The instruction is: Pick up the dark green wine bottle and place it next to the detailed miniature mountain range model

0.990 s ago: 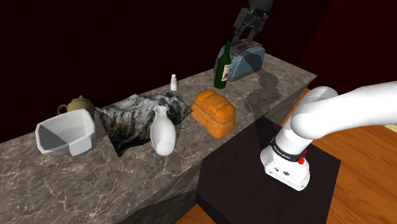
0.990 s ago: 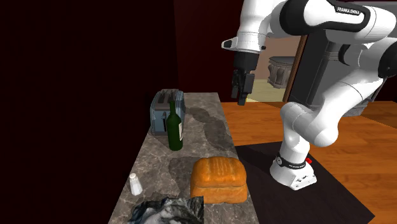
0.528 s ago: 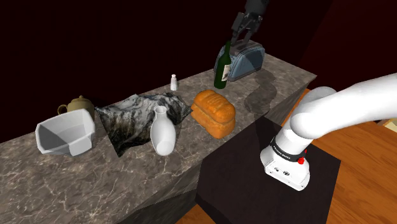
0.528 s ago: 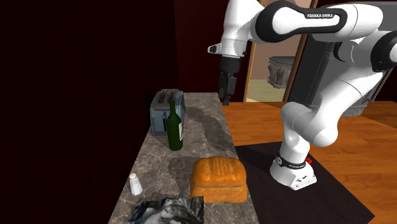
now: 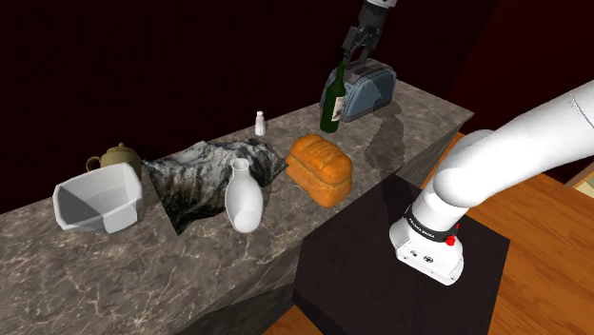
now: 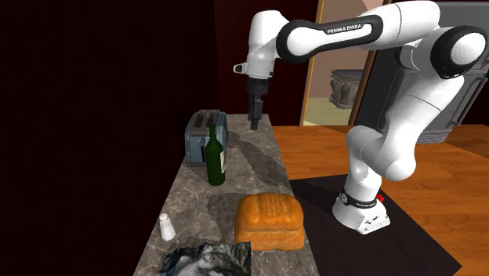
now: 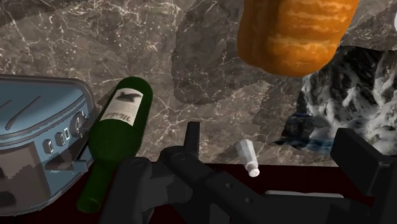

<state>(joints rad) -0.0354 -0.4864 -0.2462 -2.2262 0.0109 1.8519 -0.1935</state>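
Toaster, bread loaf, vase, bowl

The shoulder view looks down across the counter from beside the stand, the second along its length, the wrist steeply down; all share the bottle.

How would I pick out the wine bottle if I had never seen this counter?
Follow the marbled counter to the end where a blue-grey toaster sits. The wine bottle stands upright right beside it. It alone is dark green, tall and slim-necked, with a pale label.
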